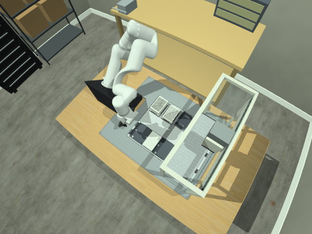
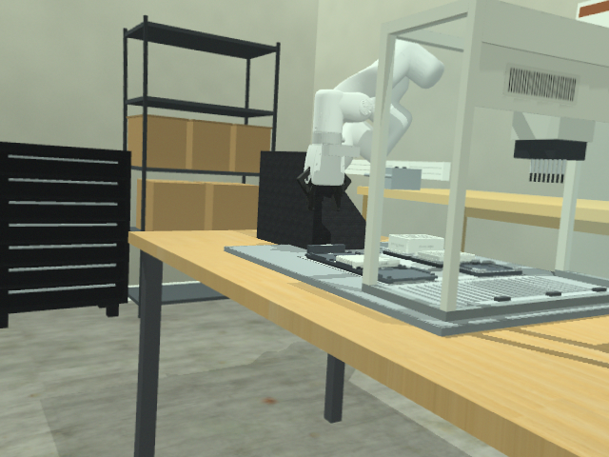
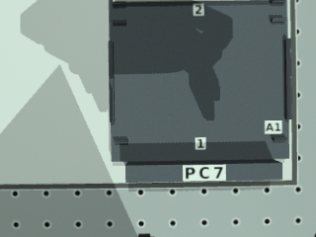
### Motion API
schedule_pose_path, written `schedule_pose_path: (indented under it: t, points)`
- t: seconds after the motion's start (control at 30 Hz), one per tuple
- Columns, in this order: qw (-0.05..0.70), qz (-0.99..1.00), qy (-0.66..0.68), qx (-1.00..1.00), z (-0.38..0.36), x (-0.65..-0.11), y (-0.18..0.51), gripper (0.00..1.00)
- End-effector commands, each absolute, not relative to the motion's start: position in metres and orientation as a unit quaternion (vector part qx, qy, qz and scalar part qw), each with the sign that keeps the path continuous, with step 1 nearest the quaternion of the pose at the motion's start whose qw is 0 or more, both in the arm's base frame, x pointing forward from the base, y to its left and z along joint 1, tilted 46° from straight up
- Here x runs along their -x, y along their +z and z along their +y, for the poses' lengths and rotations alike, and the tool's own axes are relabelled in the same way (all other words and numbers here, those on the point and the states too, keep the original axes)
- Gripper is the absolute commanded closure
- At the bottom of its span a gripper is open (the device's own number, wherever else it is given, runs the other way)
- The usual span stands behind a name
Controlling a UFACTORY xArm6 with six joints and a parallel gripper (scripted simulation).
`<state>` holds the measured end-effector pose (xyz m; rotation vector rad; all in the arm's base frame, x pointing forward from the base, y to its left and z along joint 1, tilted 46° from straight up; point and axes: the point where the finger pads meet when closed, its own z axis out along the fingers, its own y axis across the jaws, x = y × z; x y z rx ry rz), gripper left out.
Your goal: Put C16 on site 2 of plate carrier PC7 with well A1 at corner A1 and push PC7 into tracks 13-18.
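Observation:
The plate carrier PC7 lies on the grey apron in front of the rails. The white 384-well plate C16 lies on its middle site. Site 1 is bare, with its A1 mark at one corner. My gripper is open and empty. It hangs above the apron just off the carrier's handle end. The deep-well block C51 and the 96-well plate C15 sit in their nests.
The third nest is empty. The instrument's white frame stands over the rails, with a pipetting head inside. A black base block holds the arm. A second table stands behind.

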<state>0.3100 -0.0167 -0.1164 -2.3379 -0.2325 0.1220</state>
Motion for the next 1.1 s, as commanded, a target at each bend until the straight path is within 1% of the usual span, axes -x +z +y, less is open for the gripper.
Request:
schedule_pose_path:
  t: [0.0,1.07]
  points:
    - [0.383,-0.091,0.046,0.918,-0.017,-0.311,-0.117,0.18]
    - [0.383,-0.091,0.046,0.918,0.016,-0.304,-0.150,0.18]
